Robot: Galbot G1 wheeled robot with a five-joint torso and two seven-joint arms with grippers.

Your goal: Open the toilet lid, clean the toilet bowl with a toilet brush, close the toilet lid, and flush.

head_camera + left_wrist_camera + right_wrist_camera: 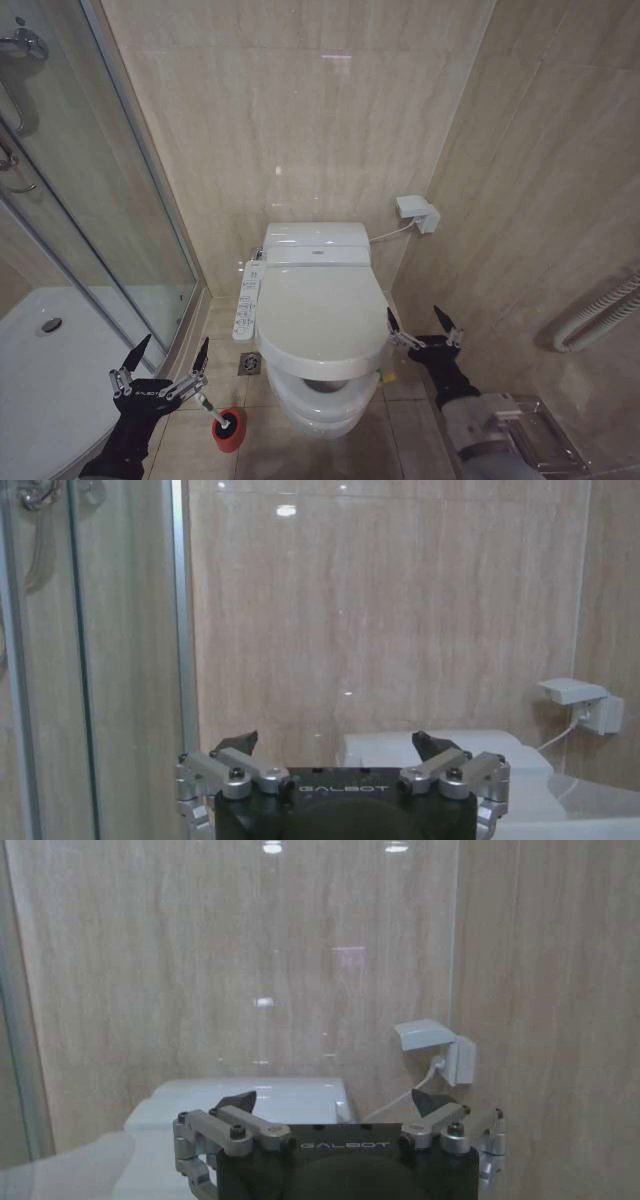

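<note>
Toilet lid not quite shut over toilet bowl, long axis running out from wall; beside bowl, toilet brush upright, left hand wide, right hand wide.

Seen from the robot's head, high and looking steeply down, the glossy white plastic toilet lid is nearly closed between beige tiled walls, with a glass shower screen on the left. Each wrist camera sits low just behind its own black, spread-fingered gripper, left and right, facing level toward the back wall. All three views share the white covered wall socket.
</note>
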